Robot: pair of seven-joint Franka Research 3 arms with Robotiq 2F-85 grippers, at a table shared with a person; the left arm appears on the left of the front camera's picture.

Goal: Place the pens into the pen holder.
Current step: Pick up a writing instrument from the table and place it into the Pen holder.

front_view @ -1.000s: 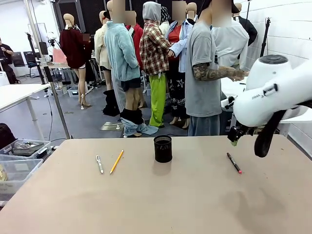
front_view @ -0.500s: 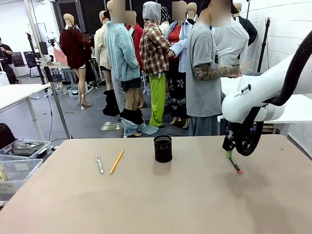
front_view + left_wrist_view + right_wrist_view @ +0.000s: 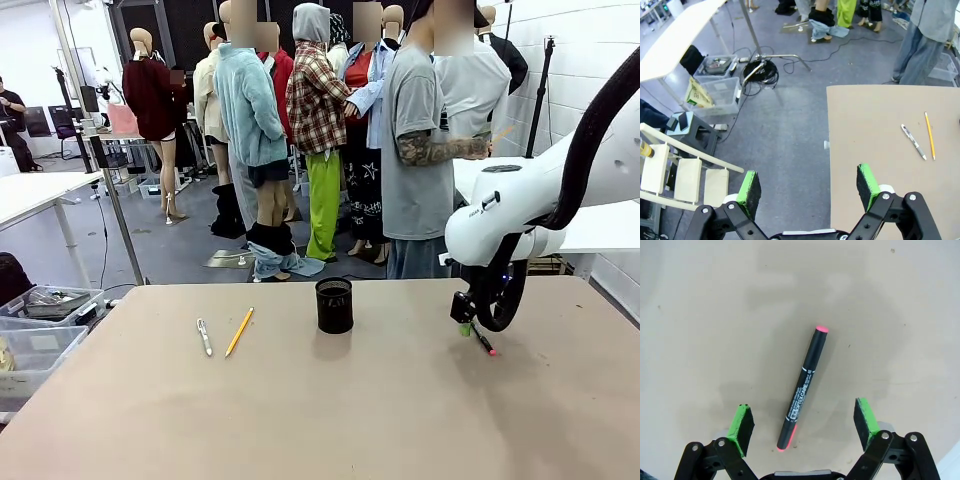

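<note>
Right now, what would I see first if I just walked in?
The white right arm bends low over the right of the tan table, its jaws open over a slim black marker with pink ends. A small black mesh cup stands mid-table, with a yellow pencil and silver pen lying to its left.

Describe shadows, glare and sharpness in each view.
Front view: even light, a soft shadow on the table before the pen holder, no glare. Right wrist view: sharp, faint broad shadows around the dark pen by the open right pincer. Left wrist view: sharp, evenly lit, left pincer open.
</note>
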